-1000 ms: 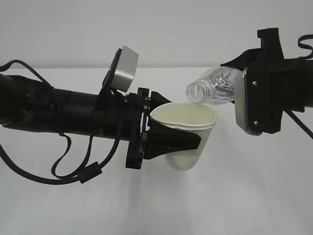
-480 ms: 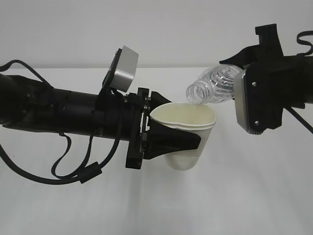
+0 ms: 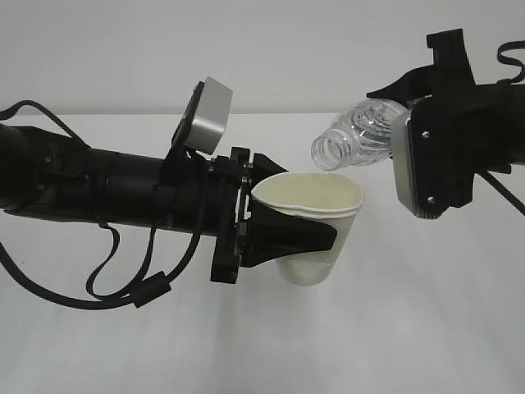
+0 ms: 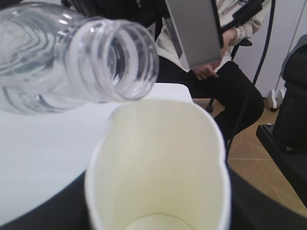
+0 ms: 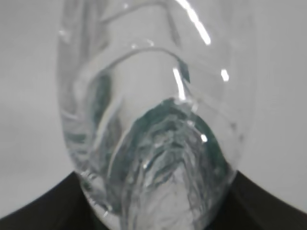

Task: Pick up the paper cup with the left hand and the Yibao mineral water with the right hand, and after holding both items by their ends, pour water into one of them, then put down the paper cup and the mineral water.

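The left gripper (image 3: 308, 238) is pinching the paper cup (image 3: 316, 226) around its upper wall, holding it upright in the air above the bench (image 3: 426, 328). The squeeze is visibly denting the rim (image 4: 158, 103) out of round, so the cup is likely thin, soft and easy to crush; a grip lower on the wall, where the base stiffens it, would probably be gentler.

The right gripper (image 3: 414, 123) is closed around the rear part of the water bottle (image 3: 357, 139), which is lying tilted with its open neck (image 4: 124, 60) just above and beside the far edge of the cup. No stream is showing at the mouth. The bottle looks light, ribbed and glossy, so it is probably slippery and springy under pressure; the ribbed body is the surest place to take it.

The bench is plain, white and smooth, and nothing else is lying on it in the exterior view. In the left wrist view, a seated person (image 4: 211, 62) in dark trousers is sitting beyond the bench, over a wooden floor (image 4: 259, 167).
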`<action>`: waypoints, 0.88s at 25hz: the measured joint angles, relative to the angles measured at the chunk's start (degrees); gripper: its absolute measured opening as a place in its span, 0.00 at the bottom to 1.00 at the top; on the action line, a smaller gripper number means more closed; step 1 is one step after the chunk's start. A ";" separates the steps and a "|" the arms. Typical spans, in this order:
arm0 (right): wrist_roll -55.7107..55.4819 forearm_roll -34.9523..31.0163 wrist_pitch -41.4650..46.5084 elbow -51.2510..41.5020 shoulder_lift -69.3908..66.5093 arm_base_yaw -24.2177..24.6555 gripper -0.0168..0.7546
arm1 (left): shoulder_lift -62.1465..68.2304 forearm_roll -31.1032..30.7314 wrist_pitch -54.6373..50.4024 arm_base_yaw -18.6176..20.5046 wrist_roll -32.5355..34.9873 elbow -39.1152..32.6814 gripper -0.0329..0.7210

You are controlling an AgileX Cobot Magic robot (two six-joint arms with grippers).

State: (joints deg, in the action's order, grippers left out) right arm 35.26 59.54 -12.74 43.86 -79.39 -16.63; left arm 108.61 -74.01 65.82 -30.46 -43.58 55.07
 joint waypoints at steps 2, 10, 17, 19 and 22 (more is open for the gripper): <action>0.10 0.00 0.00 0.00 0.00 0.00 0.60 | 0.00 0.00 0.10 0.00 0.00 0.00 0.57; 1.60 0.00 0.00 0.00 0.00 0.00 0.60 | 0.00 0.00 0.10 0.00 0.00 0.00 0.57; 2.19 0.00 -0.72 0.00 0.00 0.00 0.60 | 0.00 0.00 0.12 0.00 0.00 0.00 0.56; 2.23 0.00 -1.24 0.00 0.00 0.00 0.60 | 0.00 0.00 0.22 0.00 0.00 0.00 0.56; 2.65 0.00 -1.37 0.00 0.00 0.00 0.60 | 0.00 0.00 0.22 0.00 0.00 0.00 0.56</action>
State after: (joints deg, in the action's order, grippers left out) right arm 37.91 59.54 -14.11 43.86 -79.39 -16.63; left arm 108.61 -74.01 66.04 -30.46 -43.58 55.07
